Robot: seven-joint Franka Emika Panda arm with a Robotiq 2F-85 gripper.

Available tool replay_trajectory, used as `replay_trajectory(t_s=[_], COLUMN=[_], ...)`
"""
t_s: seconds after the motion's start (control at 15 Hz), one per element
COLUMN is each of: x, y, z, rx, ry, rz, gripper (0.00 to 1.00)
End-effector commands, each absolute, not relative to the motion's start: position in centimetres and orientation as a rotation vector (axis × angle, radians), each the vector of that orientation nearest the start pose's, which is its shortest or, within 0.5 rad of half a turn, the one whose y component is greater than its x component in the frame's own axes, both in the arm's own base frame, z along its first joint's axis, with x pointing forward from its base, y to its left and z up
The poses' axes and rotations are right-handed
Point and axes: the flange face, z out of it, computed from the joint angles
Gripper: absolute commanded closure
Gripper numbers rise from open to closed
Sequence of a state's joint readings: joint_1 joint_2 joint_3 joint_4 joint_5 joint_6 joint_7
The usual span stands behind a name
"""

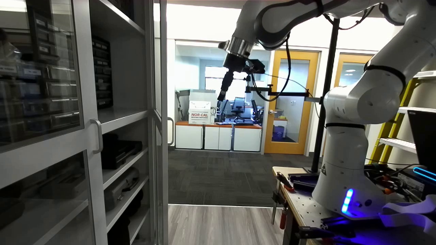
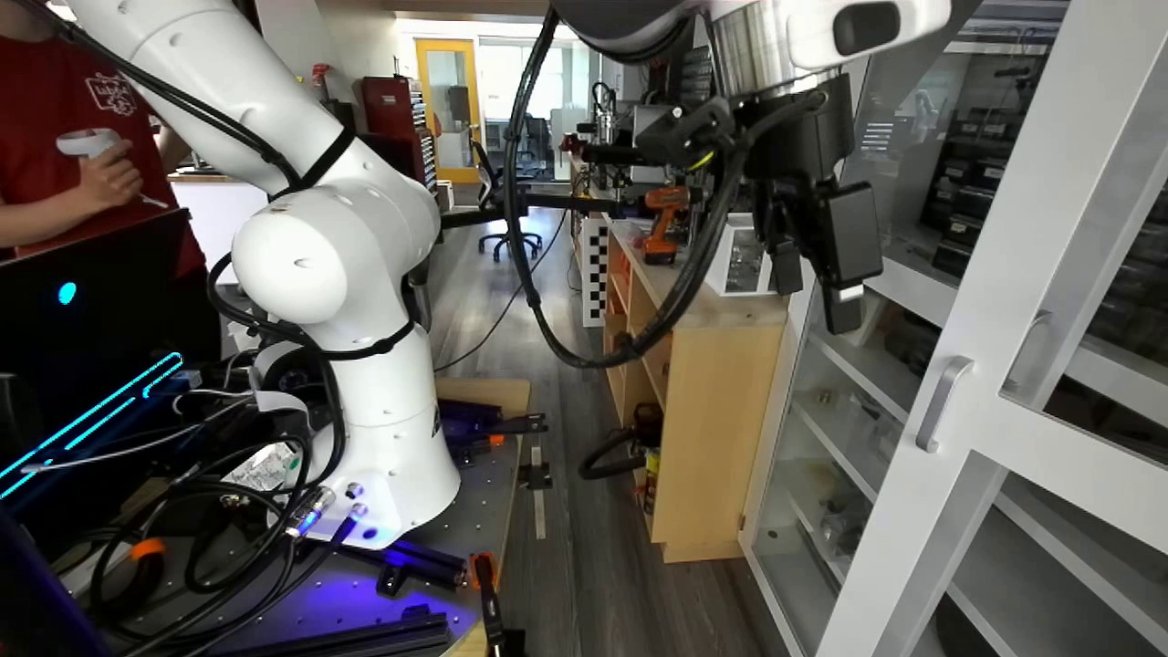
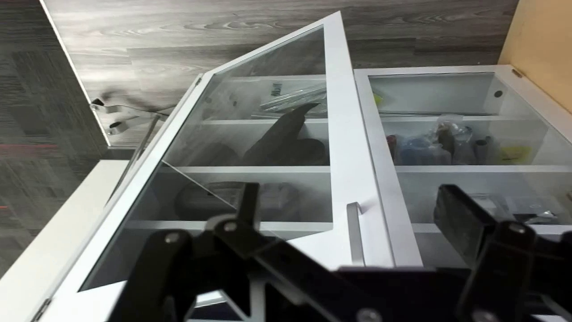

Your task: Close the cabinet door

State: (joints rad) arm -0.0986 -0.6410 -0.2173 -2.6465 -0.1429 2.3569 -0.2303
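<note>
Gripper (image 3: 349, 197), black: fingers (image 3: 460, 223) spread wide; in an exterior view, held apart from the cabinet (image 1: 131, 71). Cabinet door (image 3: 351, 134), white-framed, glazed: swung open, seen past the gripper in the wrist view. Handle (image 3: 355, 235), grey: fitted near the door's free edge. Neighbouring door (image 3: 388, 161): closed. Shelves (image 3: 482, 169): seen behind glass (image 3: 447, 89), loaded with bagged items (image 3: 451, 138). White box (image 1: 200, 114): set on a far counter (image 1: 221, 126).

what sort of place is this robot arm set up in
Probably a robotics lab or workshop: the arm stands on a bench, a drill sits on a counter, and the cabinet holds black drawers.
</note>
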Motion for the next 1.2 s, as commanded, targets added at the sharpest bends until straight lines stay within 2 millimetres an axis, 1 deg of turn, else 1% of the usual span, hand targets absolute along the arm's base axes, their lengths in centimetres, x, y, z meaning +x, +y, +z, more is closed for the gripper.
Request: replay_trajectory(t_s=[0.0,0.07,0.2,0.67,1.13], x=[38.3,37.0,37.3,37.3,39.4], y=[-12.9,-12.3,-12.4,-12.3,-12.3], z=[46.2,46.4,45.9,46.0,44.8], rx=[-3.118,-3.143,-3.143,-3.145,-3.137], ry=[-0.145,-0.087,-0.096,-0.100,-0.133], rz=[-0.561,-0.539,-0.520,-0.524,-0.574], gripper=[0.00,0.00,0.00,0.00,0.00])
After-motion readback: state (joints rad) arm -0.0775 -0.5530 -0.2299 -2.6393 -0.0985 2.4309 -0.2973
